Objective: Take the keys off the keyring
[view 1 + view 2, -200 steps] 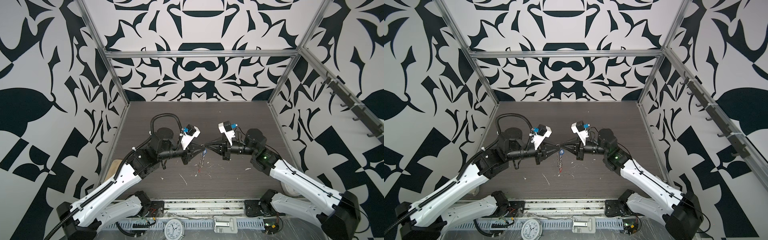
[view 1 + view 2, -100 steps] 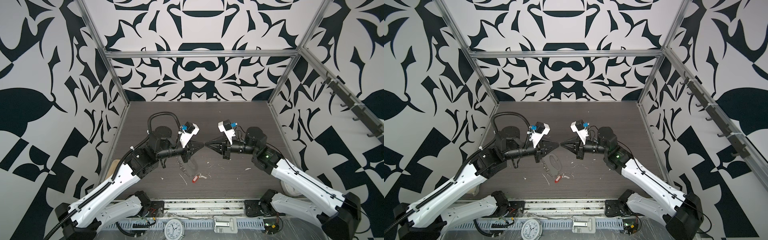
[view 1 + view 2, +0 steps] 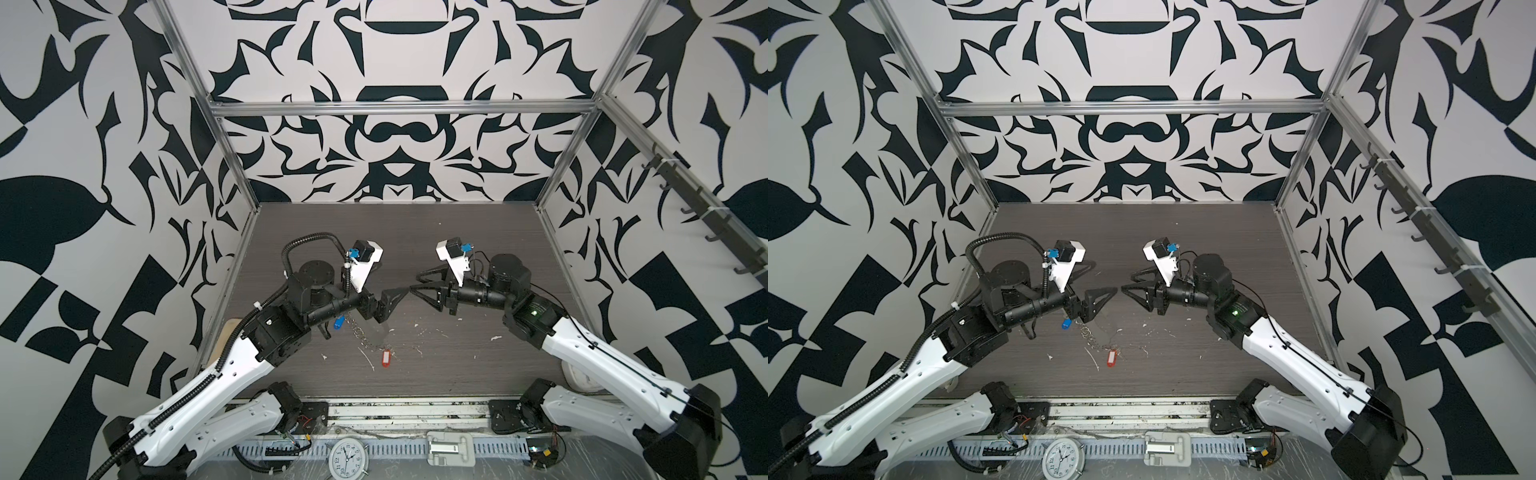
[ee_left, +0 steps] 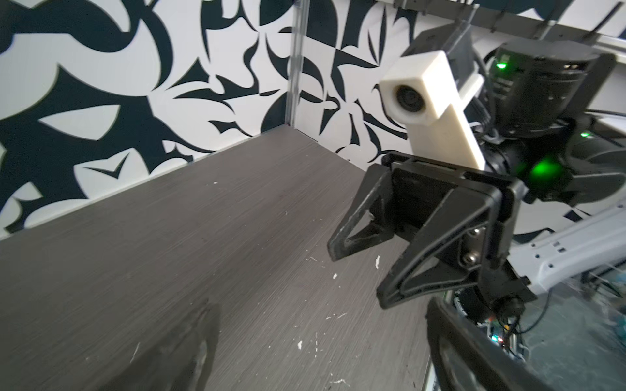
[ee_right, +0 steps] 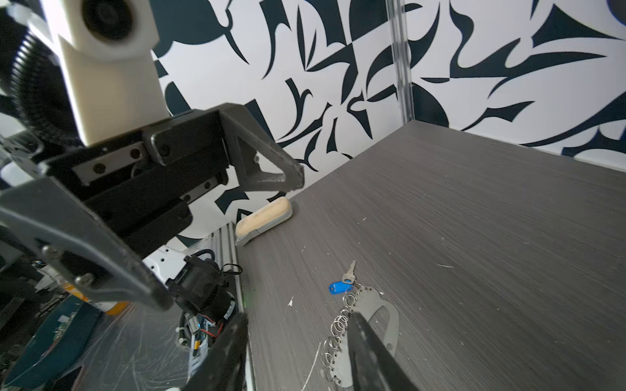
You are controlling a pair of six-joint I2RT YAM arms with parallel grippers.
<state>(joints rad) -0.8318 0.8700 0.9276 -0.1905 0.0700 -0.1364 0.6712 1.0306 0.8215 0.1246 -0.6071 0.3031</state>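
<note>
Above the table (image 3: 457,365), tip to tip: left gripper (image 3: 1102,280) and right gripper (image 3: 1128,281), both spread open, empty. At 6 o'clock from the left gripper, and nearer it in both top views: the keyring (image 5: 369,297), flat, lying 10-to-4 o'clock. Blue tag (image 3: 338,323) at the 10 end, red tag (image 3: 386,358) at the 4 end. Plate faint from above, partly behind a finger at the right wrist. Hard to tell whether the key (image 5: 349,274) is off its ring.

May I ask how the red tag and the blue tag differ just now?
The red tag lies in the open, nearer the front edge of the table; the blue tag lies farther back, partly hidden by the left arm. The red tag shows a white label; the blue tag's label is unclear. Both rest on the table, unheld.
</note>
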